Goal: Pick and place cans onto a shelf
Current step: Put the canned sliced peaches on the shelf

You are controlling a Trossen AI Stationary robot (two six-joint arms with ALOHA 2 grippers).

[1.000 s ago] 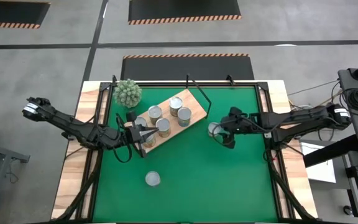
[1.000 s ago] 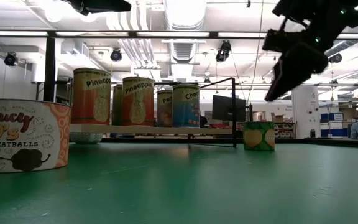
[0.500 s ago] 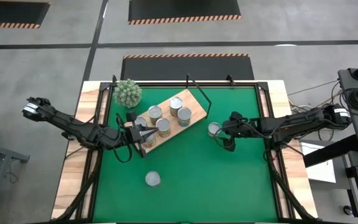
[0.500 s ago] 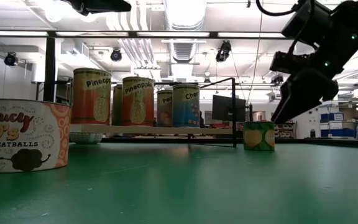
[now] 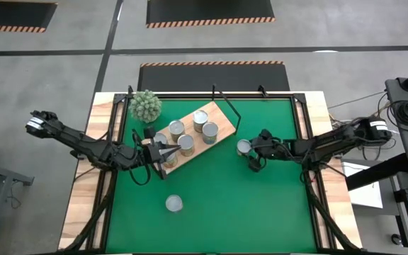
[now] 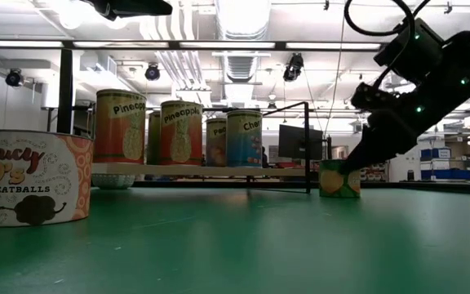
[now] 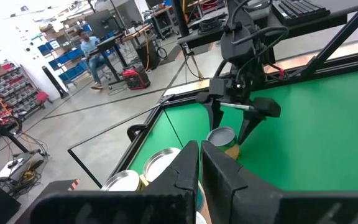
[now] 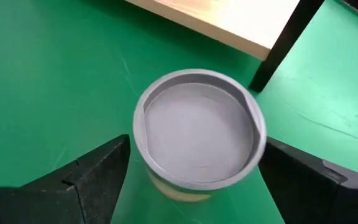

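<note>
The can (image 8: 197,127) now in play stands upright on the green bench (image 5: 261,205), just off the shelf's (image 5: 190,138) black-framed end and not yet on the board. The right end effector (image 5: 250,155) has its fingers spread wide, one on either side of the can, and grips nothing; in the right wrist view a dark finger (image 8: 79,177) shows on each flank of the silver top, with a narrow gap to the can on the left only. From the low view the fingertips look to be down near the can's upper half.

The step in hand, then, is the approach to a pick. What the next move calls for is a little more descent if the fingers are not yet low enough on the wall, a close on the can, a lift clear of the wire frame, and a carry to a free patch of the shelf, which already bears several cans (image 5: 190,136).

Another can (image 5: 174,204) waits alone nearer the bench's front edge. The left end effector (image 5: 166,151) is closed, empty, and parked at the shelf's near end.
</note>
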